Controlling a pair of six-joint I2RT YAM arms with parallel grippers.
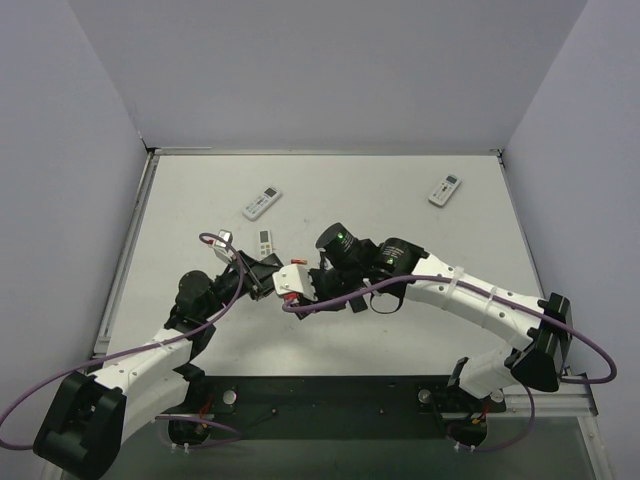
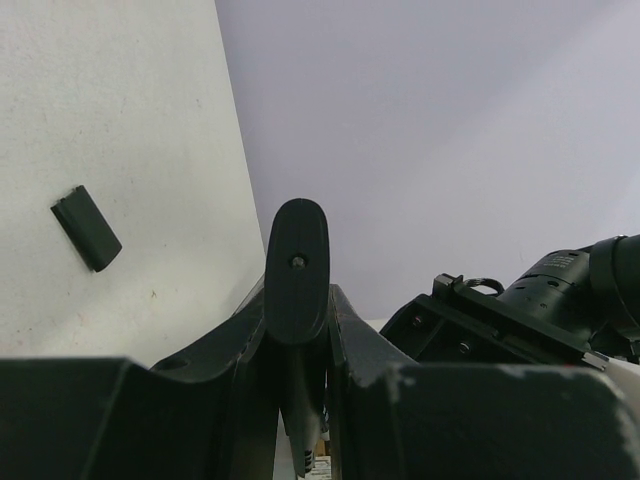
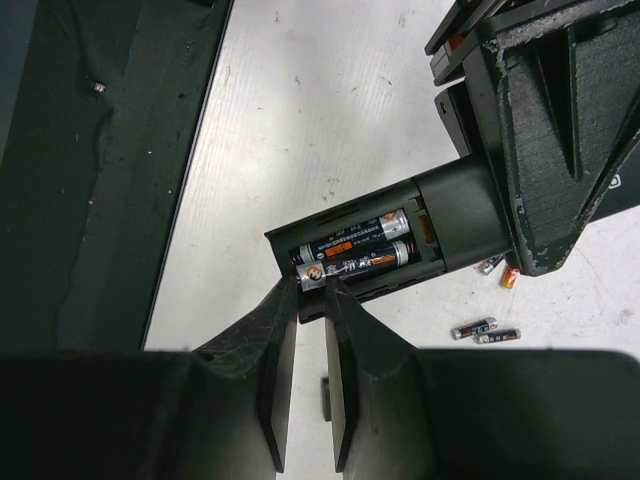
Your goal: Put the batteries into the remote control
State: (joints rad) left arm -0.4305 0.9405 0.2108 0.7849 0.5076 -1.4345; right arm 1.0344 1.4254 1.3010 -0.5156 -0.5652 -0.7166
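Your right claw sits at the bottom, its fingers a narrow gap apart, tips right at the open end of the dark remote. You can see two batteries lying side by side in its uncovered compartment, while the left claw clamps the remote's far end at upper right. A few loose cells lie on the white surface to the lower right.
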